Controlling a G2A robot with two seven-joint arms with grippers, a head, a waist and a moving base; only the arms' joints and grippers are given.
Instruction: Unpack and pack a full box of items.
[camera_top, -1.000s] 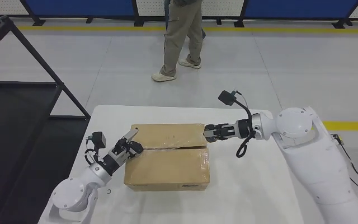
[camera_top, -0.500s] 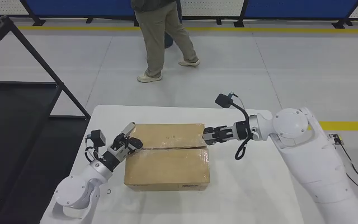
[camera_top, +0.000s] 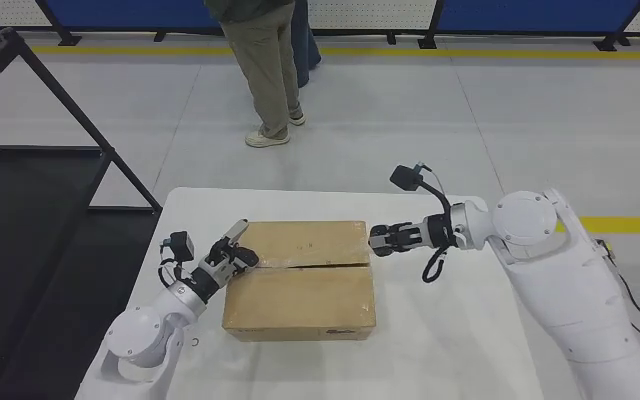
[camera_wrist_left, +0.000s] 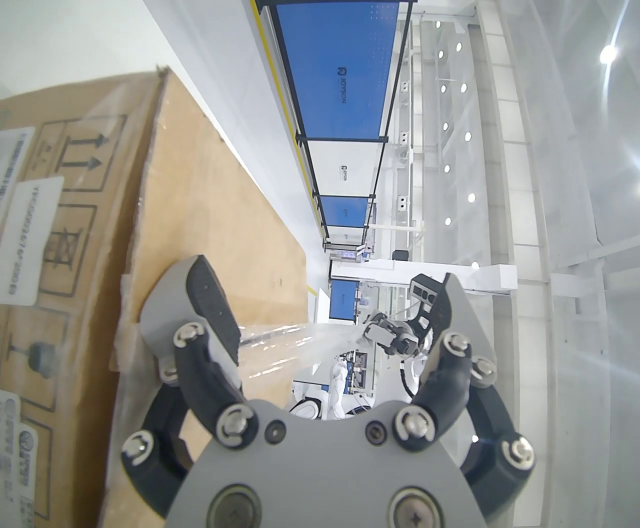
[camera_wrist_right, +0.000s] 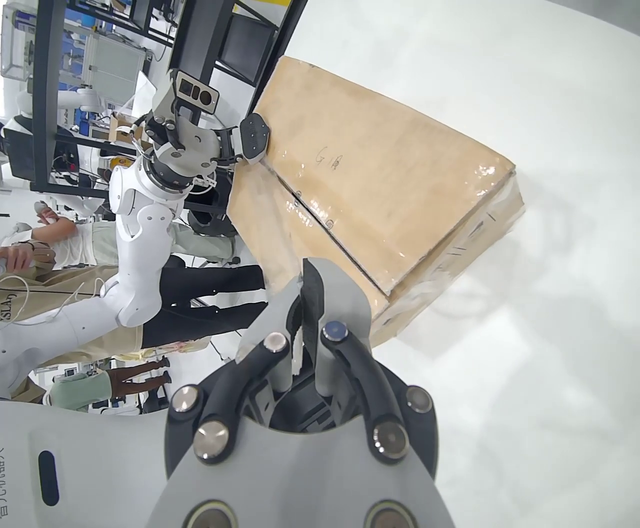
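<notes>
Box: brown taped cardboard carton (camera_top: 300, 275), flaps down, on the table
Left gripper (camera_top: 238, 248): jaws apart at the box's left seam end, one pad against the flap, probably to steady the box
Right gripper (camera_top: 376, 240): fingers together, beside the box's right seam end
Surface: white table (camera_top: 450, 340) beneath the box
Room: pale grey floor (camera_top: 450, 120) beyond the box

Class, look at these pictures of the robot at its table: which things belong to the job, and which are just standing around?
Part of the job: cardboard box, closed; clear tape along its seam; left gripper, open at one end; right gripper, shut at the other end.

Just standing around: black metal frame beside the table; blue panels; yellow floor line.
</notes>
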